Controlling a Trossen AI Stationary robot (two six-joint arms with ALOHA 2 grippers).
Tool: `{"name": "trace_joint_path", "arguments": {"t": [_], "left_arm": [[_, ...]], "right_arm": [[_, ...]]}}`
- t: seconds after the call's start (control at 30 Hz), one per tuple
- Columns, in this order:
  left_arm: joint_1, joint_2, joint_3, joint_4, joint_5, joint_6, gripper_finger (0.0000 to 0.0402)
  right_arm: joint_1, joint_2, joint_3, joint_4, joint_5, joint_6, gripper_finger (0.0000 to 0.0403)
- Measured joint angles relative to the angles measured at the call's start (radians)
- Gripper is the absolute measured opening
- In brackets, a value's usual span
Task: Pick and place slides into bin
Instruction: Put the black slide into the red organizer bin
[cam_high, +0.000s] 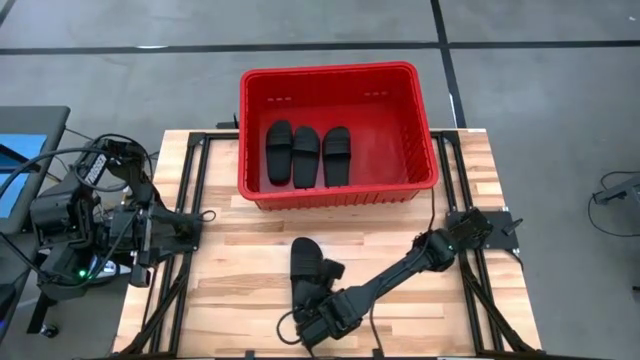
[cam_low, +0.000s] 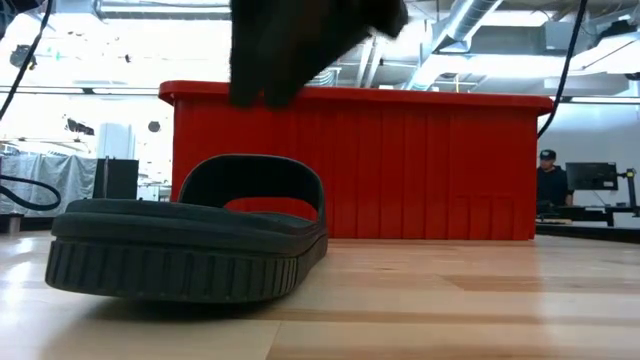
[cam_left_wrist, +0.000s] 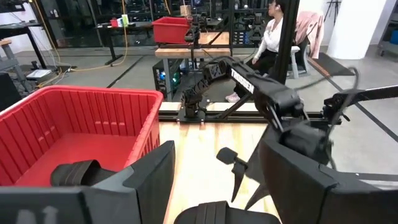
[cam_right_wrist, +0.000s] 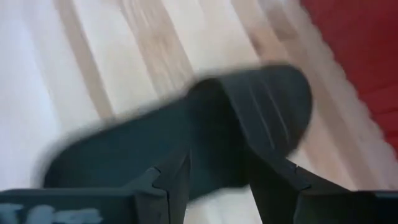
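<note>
Only one word can be read with confidence. White lettering reading "TROSSEN" runs along the far arm (cam_left_wrist: 249, 81) in the left wrist view, and pale letters sit on the right tool's housing (cam_right_wrist: 56, 211) in the right wrist view, but the latter are too blurred to make out.

Even, bright overhead light fell on the pale wooden surface (cam_high: 240, 270) in the high view, leaving only soft, short shadows under the right arm and a mild sheen on the floor of the red bin (cam_high: 380, 150). In the low view the room behind was washed out by glaring ceiling lights and windows, so the near slide (cam_low: 190, 240) sat dark and backlit, its strap almost a silhouette. The right wrist view was smeared with blur across slide and wood grain.
</note>
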Motion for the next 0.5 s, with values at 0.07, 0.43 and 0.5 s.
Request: {"name": "trace_joint_path", "arguments": {"t": [0.07,0.43,0.5], "left_arm": [[0.0,0.0,0.0,0.001,0.001,0.0,0.0224],[0.0,0.0,0.0,0.0,0.001,-0.001,0.0224],[0.0,0.0,0.0,0.0,0.001,-0.001,0.0224]], "right_arm": [[-0.001,0.011,-0.005,-0.015,-0.011,0.002,0.0138],[-0.017,0.072,-0.001,0.024,0.0,0.032,0.0132],[-0.019,0.076,-0.002,0.028,0.003,0.032,0.0132]]}}
